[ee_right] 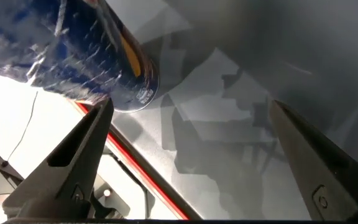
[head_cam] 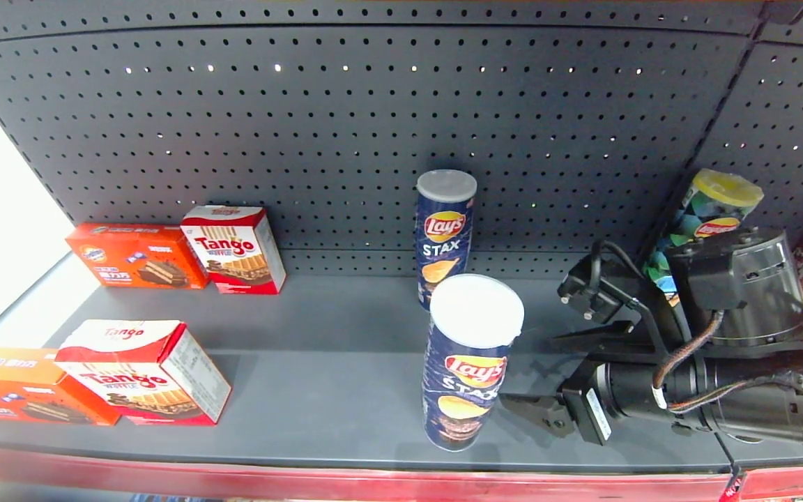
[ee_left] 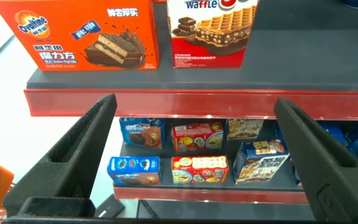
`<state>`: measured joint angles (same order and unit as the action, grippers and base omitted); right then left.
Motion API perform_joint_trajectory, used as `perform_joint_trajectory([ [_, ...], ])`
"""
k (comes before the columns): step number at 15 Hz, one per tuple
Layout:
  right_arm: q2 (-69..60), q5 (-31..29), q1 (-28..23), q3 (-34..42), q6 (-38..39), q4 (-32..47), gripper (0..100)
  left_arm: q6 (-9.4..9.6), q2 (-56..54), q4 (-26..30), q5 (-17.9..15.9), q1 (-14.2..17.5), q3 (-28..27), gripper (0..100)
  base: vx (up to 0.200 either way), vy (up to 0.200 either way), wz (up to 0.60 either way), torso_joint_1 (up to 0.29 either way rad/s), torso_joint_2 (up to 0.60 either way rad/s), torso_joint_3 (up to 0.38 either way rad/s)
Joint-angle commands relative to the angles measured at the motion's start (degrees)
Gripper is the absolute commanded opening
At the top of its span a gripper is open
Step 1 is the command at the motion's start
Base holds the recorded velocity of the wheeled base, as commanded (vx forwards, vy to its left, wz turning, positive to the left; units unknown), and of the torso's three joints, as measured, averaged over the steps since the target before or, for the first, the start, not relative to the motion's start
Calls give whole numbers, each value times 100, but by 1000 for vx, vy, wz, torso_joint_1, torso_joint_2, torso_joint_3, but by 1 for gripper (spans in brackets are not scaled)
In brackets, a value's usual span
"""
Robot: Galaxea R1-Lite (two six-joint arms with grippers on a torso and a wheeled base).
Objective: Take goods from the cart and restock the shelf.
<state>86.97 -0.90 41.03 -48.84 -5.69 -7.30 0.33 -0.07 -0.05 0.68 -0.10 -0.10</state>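
Where the can stands: front can (head_cam: pixel 470 362) upright on the shelf (head_cam: pixel 332 362), near the red edge strip (head_cam: pixel 304 477), directly ahead of the rear can (head_cam: pixel 445 233).
Right hand: right hand (head_cam: pixel 530 373) lies low over the shelf just beside the front can, on its right, with the fingers spread wide and nothing held.
Deciding relation: the can's long axis is vertical and the hand comes at it sideways. In the right wrist view the can (ee_right: pixel 73 56) sits outside the gap, by one finger, not between the two. I cannot tell whether that finger touches it.
Nearer arm: the right, by far.
Left hand: left hand (ee_left: pixel 196 102) is wide open and empty, in front of the red strip, facing the lower shelves (ee_left: pixel 197 180).
Can material: rigid tube with a glossy dark blue wrap, a flat pale plastic lid and a rimmed metal-looking base. It is likely smooth and prone to tipping if nudged high.
Shelf surface: matt grey metal sheet with a perforated pegboard back (head_cam: pixel 346 125).
Neighbours: red-and-white wafer boxes (head_cam: pixel 143 373) and orange boxes (head_cam: pixel 138 256), all cardboard, well apart to the left.
Judgement: this can looks placed, so withdrawing calls for a straight pull away from it.
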Motion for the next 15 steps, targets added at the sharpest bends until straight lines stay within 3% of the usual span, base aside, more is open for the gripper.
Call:
perform_joint_trajectory([
  [1,101,2,28,-38,-11,-8,100,2,7,-4,2,1,1,100,0,0,0,0,0,0],
  [11,171,2,36,-161,-11,-8,100,2,7,-4,2,1,1,100,0,0,0,0,0,0],
  [15,-655,-33,-473,-205,7,-87,100,2,7,5,-7,1,10,100,0,0,0,0,0,0],
])
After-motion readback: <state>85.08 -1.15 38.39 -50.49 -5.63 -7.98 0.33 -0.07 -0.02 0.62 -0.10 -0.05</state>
